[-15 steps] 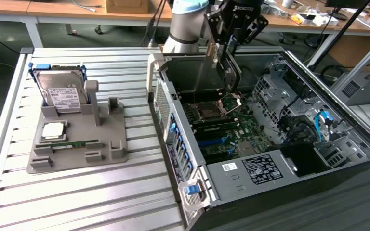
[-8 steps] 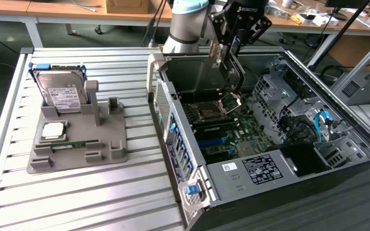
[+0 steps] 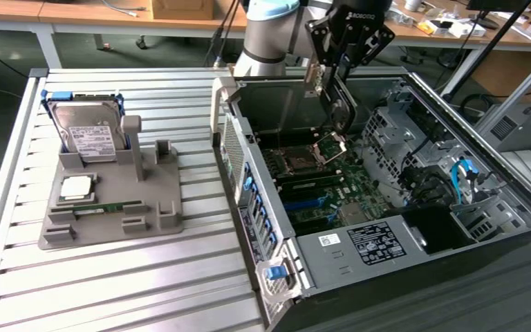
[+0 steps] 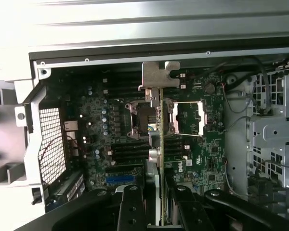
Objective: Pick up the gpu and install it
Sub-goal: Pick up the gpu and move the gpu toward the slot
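Holding the graphics card (image 3: 339, 104) over the open computer case (image 3: 270, 104)
My gripper (image 4: 160, 204) clamps its upper edge; stiff, light, fragile, I judge, best held by the rim

Slatted metal tabletop (image 3: 108, 290) carries grey fixture (image 3: 99, 232), at 9 o'clock from open computer case (image 3: 339, 266) in exterior view. Hard drive (image 3: 88, 131), white label, stands tilted at fixture's 12 o'clock end. Square processor chip (image 3: 77, 187) lies at 6 o'clock of drive. Green memory stick (image 3: 99, 206) lies flat at 6 o'clock of chip. Inside case: motherboard (image 4: 101, 130), processor socket (image 4: 139, 118), blue cables (image 3: 464, 176) toward 3 o'clock. Wooden desk (image 3: 90, 12) and cardboard box (image 3: 180, 8) at 12 o'clock.
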